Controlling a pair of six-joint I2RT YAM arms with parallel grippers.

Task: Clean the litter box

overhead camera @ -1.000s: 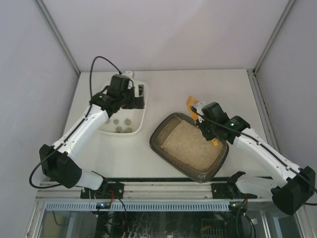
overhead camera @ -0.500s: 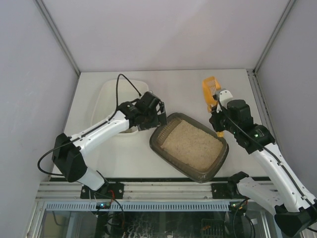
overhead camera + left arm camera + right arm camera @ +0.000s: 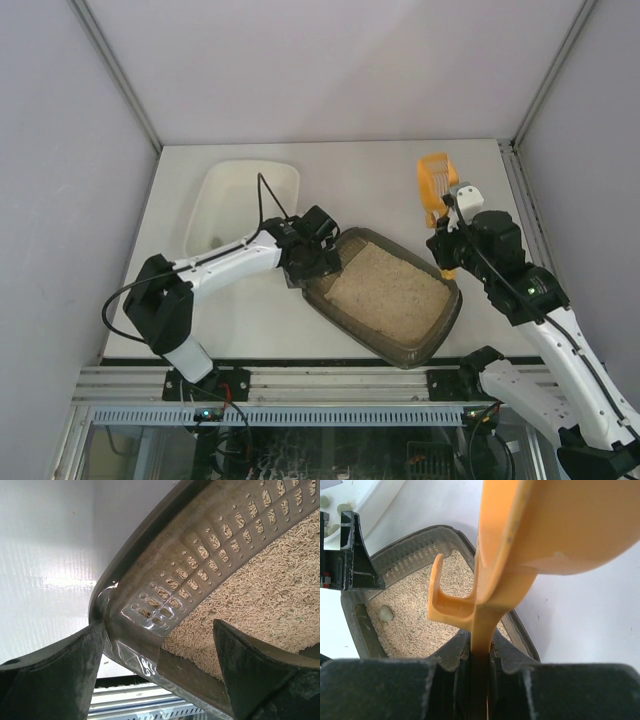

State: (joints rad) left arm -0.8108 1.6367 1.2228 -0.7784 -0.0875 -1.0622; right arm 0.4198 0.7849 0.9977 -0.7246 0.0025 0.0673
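The dark brown-olive litter box (image 3: 410,350), filled with tan litter (image 3: 385,290), lies skewed at the table's middle. My left gripper (image 3: 315,262) is open at its left corner. In the left wrist view its jaws straddle the perforated rim (image 3: 150,555), one finger (image 3: 55,680) outside the wall, the other over the litter (image 3: 260,595). My right gripper (image 3: 447,250) is shut on the handle of an orange scoop (image 3: 434,180), held in the air behind the box's right end. The right wrist view shows the handle (image 3: 482,625) clamped and a pale clump (image 3: 385,612) lying on the litter.
A white tray (image 3: 225,195) stands at the back left, beside the litter box; small greenish lumps (image 3: 325,502) lie in it. Grey walls close in the table on three sides. A metal rail (image 3: 320,375) runs along the near edge.
My left gripper has left the white tray and come right to the litter box's left corner. My right gripper has lifted the scoop out of the box toward the back right.
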